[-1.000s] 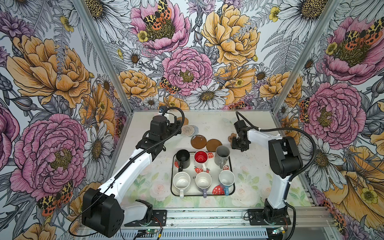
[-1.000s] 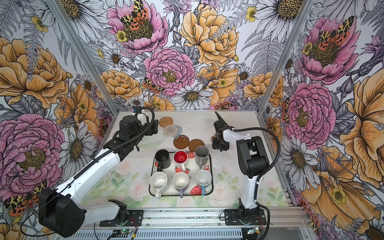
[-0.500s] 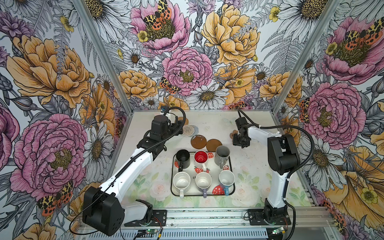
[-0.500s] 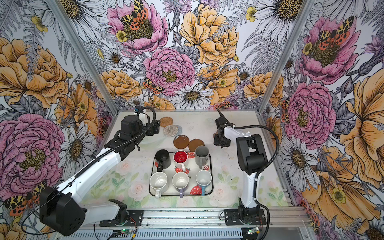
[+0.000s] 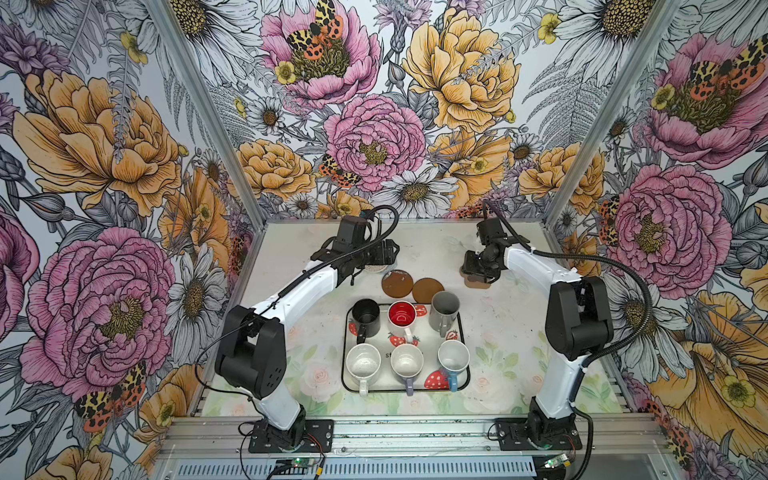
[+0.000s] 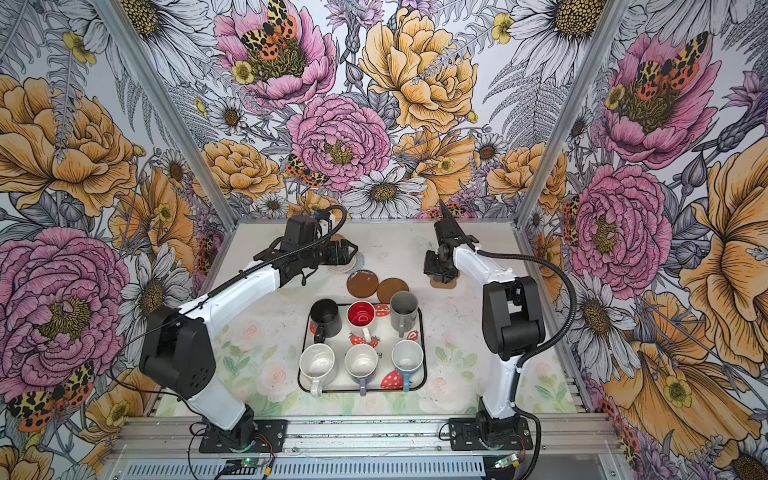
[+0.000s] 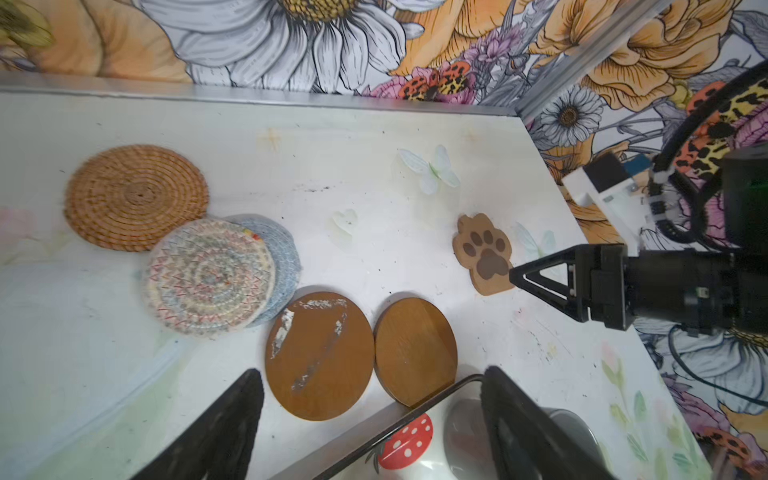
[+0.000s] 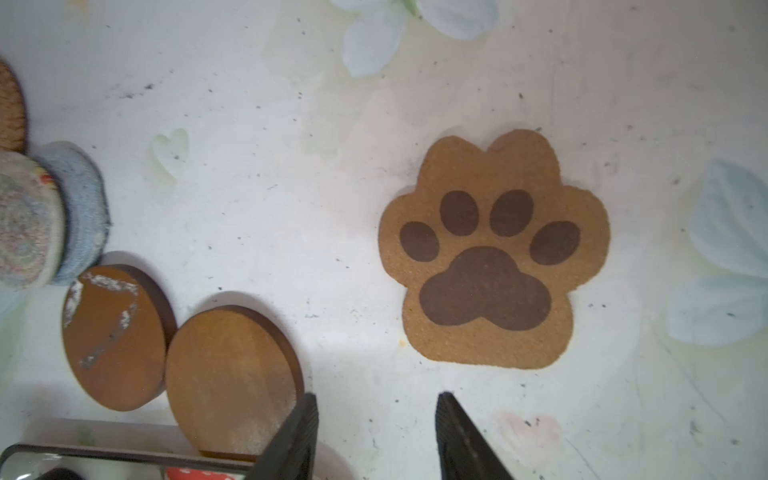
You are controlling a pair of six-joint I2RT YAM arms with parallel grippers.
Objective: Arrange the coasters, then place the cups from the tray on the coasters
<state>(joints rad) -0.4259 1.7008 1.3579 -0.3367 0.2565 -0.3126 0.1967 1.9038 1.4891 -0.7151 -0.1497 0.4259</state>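
Right end effector [image 8: 377, 397] is edging rearward, half-open, empty; left end effector [image 7: 372, 370], wide, empty, is approaching overlapped woven coasters [image 7: 210, 276], seemingly needing spreading.

Tan paw coaster [image 8: 494, 249], dark-brown print

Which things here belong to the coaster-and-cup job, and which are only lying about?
Job: rattan coaster, cream woven coaster, grey-blue coaster, two brown coasters, paw coaster, six cups, tray.
Lying about: nothing loose, only prints on the table.
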